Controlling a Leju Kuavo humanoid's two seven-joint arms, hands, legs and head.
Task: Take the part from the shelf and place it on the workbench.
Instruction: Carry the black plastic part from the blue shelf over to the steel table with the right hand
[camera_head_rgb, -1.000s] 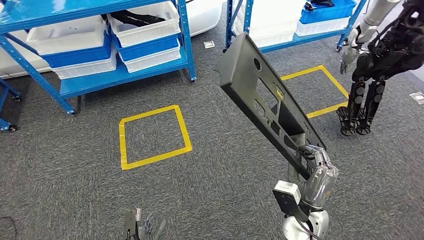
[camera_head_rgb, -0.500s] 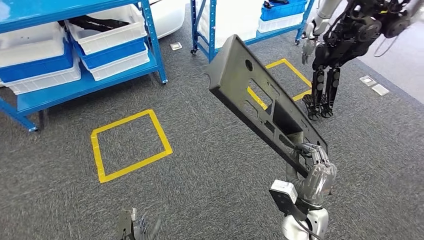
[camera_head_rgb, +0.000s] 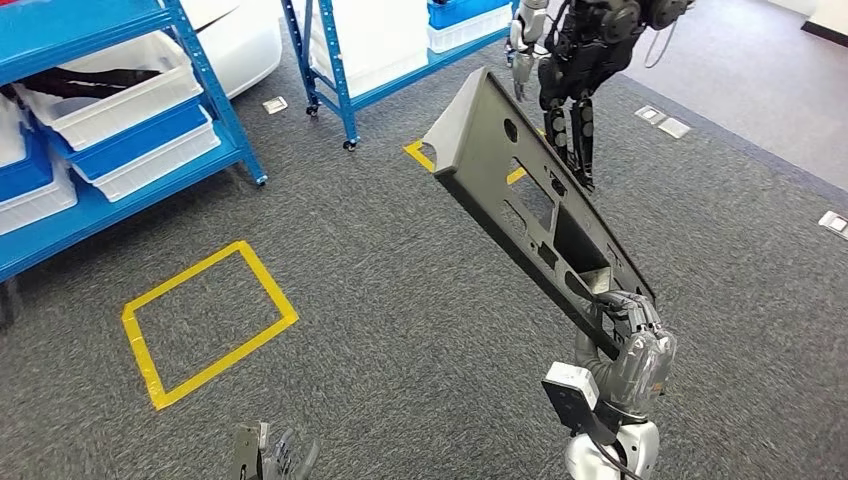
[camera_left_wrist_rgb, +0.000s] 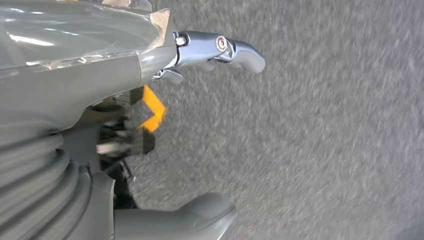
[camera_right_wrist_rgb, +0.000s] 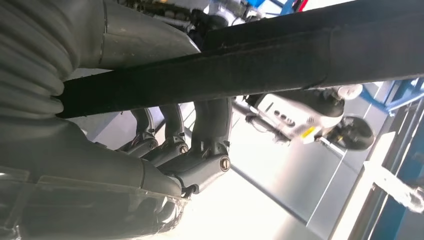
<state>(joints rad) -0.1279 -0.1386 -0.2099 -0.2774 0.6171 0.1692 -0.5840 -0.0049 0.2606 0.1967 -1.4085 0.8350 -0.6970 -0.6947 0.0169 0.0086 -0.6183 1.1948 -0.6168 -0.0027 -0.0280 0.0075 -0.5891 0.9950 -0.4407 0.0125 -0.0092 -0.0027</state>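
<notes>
The right hand (camera_head_rgb: 625, 325), low in the right half of the head view, gripped the lower end of the part (camera_head_rgb: 530, 205), a long dark grey panel with cut-outs that slanted up from the hand toward the upper centre of the frame, its lighter end cap near the top. In the right wrist view the same hand (camera_right_wrist_rgb: 175, 155) had its fingers (camera_right_wrist_rgb: 212, 135) curled up over the edge of the dark panel (camera_right_wrist_rgb: 280, 55), which ran as a thick bar across the upper part of that frame. The left hand (camera_head_rgb: 275, 455) sat at the bottom edge of the head view, left of centre, over grey carpet (camera_head_rgb: 400, 300); in the left wrist view this hand (camera_left_wrist_rgb: 150, 125) held nothing, with a fingertip (camera_left_wrist_rgb: 245, 52) and the thumb (camera_left_wrist_rgb: 200, 212) well apart above the carpet. A yellow tape square (camera_head_rgb: 205, 320) lay on the floor at the centre left, and a second yellow marking (camera_head_rgb: 425, 155) showed beside the panel's upper end. Blue shelving (camera_head_rgb: 110, 100) with white and blue bins filled the upper left, with another blue rack (camera_head_rgb: 400, 50) at the top centre. A second dark robot (camera_head_rgb: 580, 60) stood at the top of the frame, right of centre.
</notes>
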